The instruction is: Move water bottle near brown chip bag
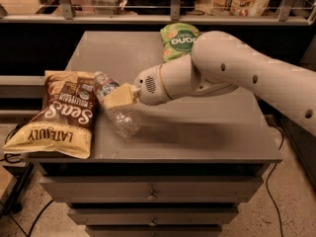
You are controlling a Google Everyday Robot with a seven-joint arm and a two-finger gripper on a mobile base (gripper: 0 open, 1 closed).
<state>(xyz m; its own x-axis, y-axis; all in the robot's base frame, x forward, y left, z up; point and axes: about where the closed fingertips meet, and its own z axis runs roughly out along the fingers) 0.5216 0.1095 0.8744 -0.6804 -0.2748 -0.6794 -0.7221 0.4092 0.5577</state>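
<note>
The water bottle [118, 113] is clear and ribbed, with a colored label band, and is tilted with its cap end toward the far left. It sits right beside the brown chip bag [61, 112], which lies flat at the cabinet top's left edge. My gripper [117, 97] reaches in from the right and its pale fingers are opening around the bottle's middle. The bottle's base end points toward the front of the cabinet top [197, 132].
A smaller green chip bag [178, 40] lies at the back of the grey cabinet top. My white arm [237, 75] crosses the right half of the surface. Drawers are below the top; a shelf rail with items runs behind.
</note>
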